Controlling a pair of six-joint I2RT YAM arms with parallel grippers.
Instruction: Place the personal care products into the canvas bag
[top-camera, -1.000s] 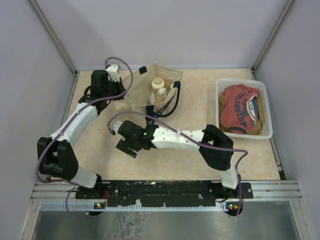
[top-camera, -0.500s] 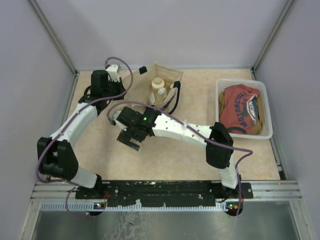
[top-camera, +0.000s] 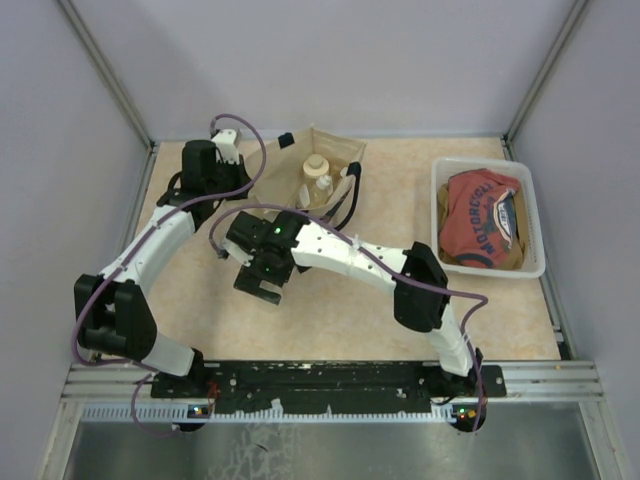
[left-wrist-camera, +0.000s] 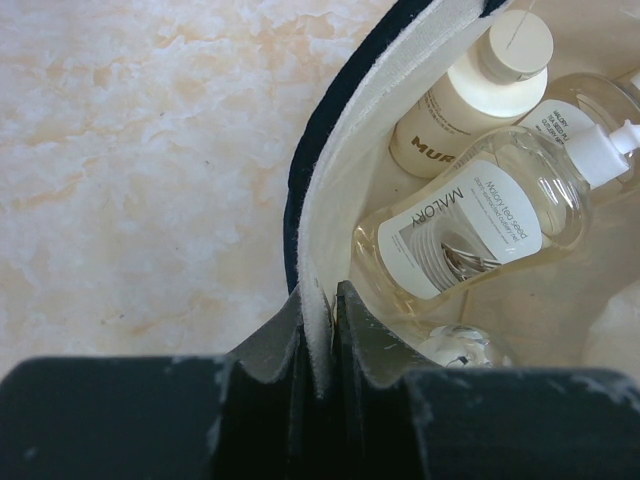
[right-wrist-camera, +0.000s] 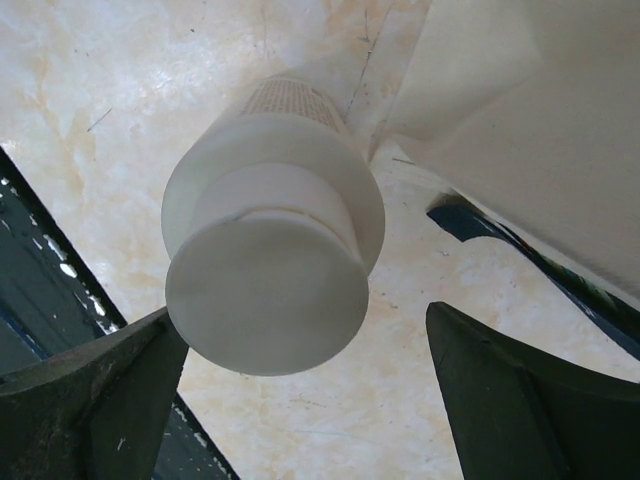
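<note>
Bag (left-wrist-camera: 322, 195) holds 4 bottles (left-wrist-camera: 460, 230), left claw (left-wrist-camera: 320, 330) clenching its rim; right claw (right-wrist-camera: 298, 332) gapes around 1 jar (right-wrist-camera: 270, 250).

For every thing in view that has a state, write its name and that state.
Cream canvas bag with navy handles: mouth open, rim pinched by left gripper.
Clear round white-capped bottle: inside bag.
White wide-capped plastic container: outside bag, between open fingers of right gripper.
White plastic tub: holds red shirt.
</note>
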